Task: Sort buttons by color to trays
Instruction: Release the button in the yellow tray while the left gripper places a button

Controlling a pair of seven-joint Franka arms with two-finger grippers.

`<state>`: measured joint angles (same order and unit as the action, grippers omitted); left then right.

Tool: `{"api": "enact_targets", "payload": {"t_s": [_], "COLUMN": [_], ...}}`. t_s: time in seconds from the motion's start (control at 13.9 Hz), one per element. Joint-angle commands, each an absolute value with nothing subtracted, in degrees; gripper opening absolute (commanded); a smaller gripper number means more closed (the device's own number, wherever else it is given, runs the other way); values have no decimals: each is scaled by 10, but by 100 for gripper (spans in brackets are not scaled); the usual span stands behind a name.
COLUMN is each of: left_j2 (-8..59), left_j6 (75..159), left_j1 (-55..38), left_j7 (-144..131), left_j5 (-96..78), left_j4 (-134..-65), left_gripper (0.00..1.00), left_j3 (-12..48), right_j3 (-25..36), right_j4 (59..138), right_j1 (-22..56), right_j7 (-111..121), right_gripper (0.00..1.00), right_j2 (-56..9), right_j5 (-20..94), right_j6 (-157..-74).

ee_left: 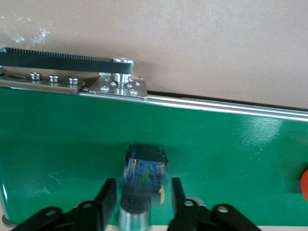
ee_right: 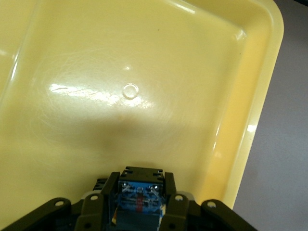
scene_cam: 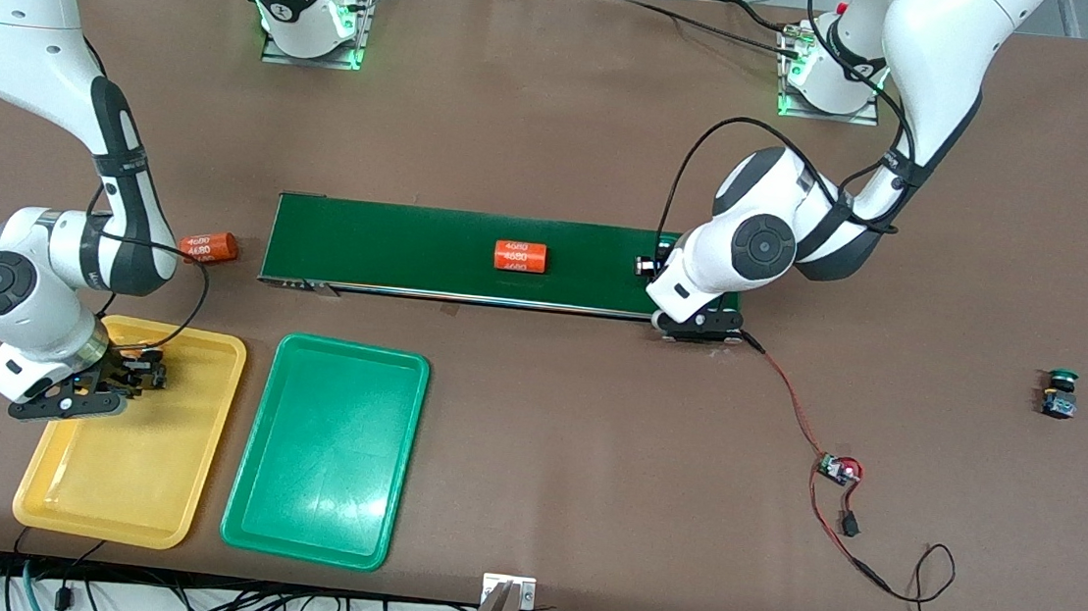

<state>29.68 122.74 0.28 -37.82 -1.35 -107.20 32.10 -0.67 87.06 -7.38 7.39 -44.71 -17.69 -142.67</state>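
Trays (scene_cam: pixel 132 437) side by side

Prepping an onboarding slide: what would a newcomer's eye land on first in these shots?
Probably the yellow tray and green tray side by side at the right arm's end of the table, with the right gripper over the yellow one, shut on a button. Next, the dark-green conveyor belt carrying an orange cylinder, the left gripper straddling another button at the belt's end.

"4680" on both orange cylinders (scene_cam: pixel 520 257) (scene_cam: pixel 209 247).
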Motion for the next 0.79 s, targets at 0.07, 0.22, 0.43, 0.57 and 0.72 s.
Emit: {"api": "enact_targets", "payload": {"t_s": [0.07,0.22,0.43,0.57,0.72], "left_j2": [265,268,275,286,312], "left_j6": [1184,1100,1048,1050,1052], "left_j1": [21,47,79,122,179], "left_j7": [-378,-377,-374,-358,-247], "left_j5": [-14,9,121,181,205], "left_j4": [-1050,-991,-949,-947,-913], "left_gripper": [100,100,100,100,100], "left_j3": [315,309,306,301,300], "right_j3": [-6,-6,-6,-7,-7], "right_j4": [858,860,865,865,869], "right_j1": [-74,-74,-69,-62,-44], "right_j7": [74,71,73,69,45], "right_gripper": [73,100,100,100,100], "right_j2": [-462,-461,-450,-436,-411], "right_j5": [-178,-178,-173,-172,-155], "right_j6": [-1429,-1430,-1419,-1383,-1337]}}
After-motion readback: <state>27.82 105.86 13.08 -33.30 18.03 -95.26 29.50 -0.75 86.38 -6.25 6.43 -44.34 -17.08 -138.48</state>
